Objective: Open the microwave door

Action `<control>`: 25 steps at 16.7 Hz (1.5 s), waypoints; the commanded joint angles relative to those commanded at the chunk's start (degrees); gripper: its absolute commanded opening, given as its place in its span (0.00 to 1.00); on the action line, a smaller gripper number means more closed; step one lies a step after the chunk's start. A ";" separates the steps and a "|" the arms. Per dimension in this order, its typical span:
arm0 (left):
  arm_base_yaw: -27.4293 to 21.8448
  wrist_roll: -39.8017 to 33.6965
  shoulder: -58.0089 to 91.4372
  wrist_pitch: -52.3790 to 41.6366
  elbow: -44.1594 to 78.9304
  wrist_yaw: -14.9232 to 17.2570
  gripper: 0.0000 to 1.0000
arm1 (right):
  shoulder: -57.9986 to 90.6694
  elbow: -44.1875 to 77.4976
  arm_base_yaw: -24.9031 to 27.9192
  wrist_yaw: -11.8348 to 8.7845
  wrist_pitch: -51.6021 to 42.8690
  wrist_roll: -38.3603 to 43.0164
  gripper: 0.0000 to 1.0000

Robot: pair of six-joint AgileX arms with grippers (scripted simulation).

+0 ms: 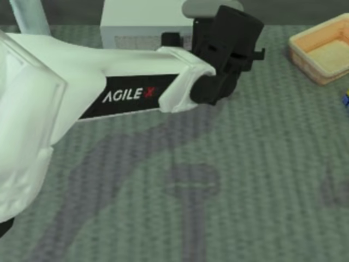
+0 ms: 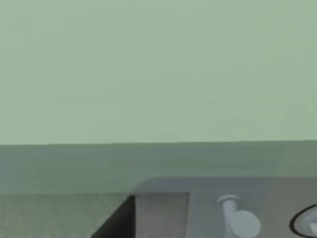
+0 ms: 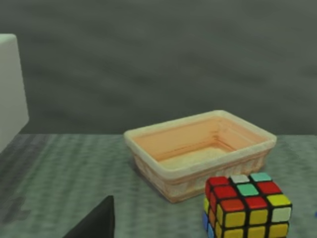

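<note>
White and close under the top camera, my left arm point(image 1: 109, 82) stretches across to the microwave point(image 1: 144, 22) at the table's far edge, its gripper point(image 1: 229, 52) at the front by the microwave door point(image 2: 161, 215); I cannot tell how its jaws stand. An unsure hold could slip off the door. Right arm unseen

One microwave point(image 1: 143, 24), one tan basket point(image 3: 198, 152) and one colour cube point(image 3: 246, 207) are counted on the desk point(image 1: 218, 180); two knobs are seen.
</note>
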 joint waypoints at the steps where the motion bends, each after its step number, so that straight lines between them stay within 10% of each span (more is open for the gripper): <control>1: 0.00 0.00 0.00 0.00 0.00 0.00 0.62 | 0.00 0.00 0.00 0.00 0.00 0.00 1.00; 9: 0.00 0.00 0.00 0.00 0.00 0.00 0.02 | 0.00 0.00 0.00 0.00 0.00 0.00 1.00; 25: -2.59 -3.27 2.94 -12.97 8.04 3.63 0.00 | 0.00 0.00 0.00 0.00 0.00 0.00 1.00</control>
